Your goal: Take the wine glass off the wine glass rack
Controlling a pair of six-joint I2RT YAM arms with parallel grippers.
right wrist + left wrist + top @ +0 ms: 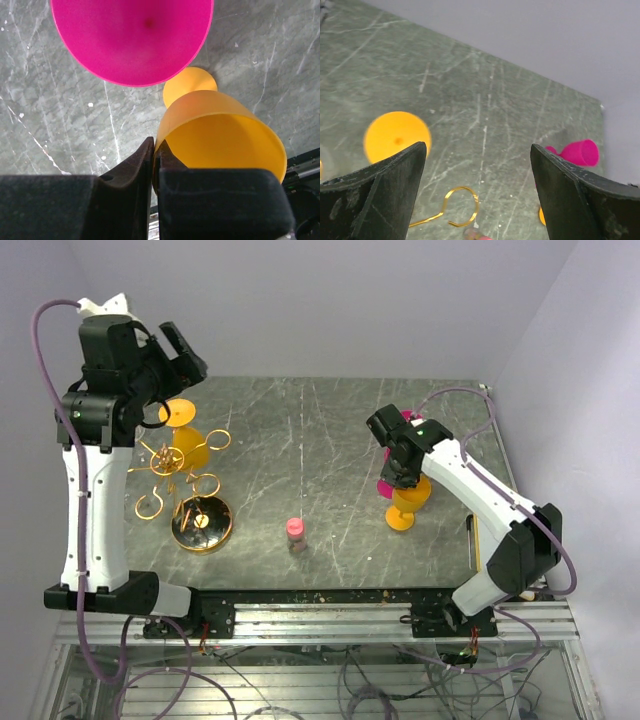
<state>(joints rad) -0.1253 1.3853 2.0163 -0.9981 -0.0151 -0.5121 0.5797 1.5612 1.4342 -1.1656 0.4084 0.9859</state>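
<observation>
Left arm poised over the stand: the left gripper [183,352] is held wide apart with nothing between its fingers, raised above and behind the wine glass rack [180,480], apparently so that a descent can be made on the hanging orange wine glass [190,448]. That glass is hung upside down by its stem from one of the rack's gold ring-ended arms. Its bowl points down beside the central post and its round foot [397,137] is caught on top, so it is judged that it must be slid out of the ring rather than pulled straight down. The rack is steadied on its shiny round base [202,523]. A small pink-capped bottle [295,533] is seen just right of that base. Well to the right of the rack, the right gripper [154,147] is closed tight on the rim of a standing orange wine glass [222,135], which is set upright on its foot just beside a pink wine glass [132,35], also upright. This placing far from the rack is judged to keep the left arm's working room free. Whether the two glasses are touching cannot be told. Everything is set on a dark grey-green table [320,440] veined and scratched in pale lines, edged by a metal rail [330,620] on the side nearer than the rack and closed in by plain lilac-grey walls [330,300] beyond it
</observation>
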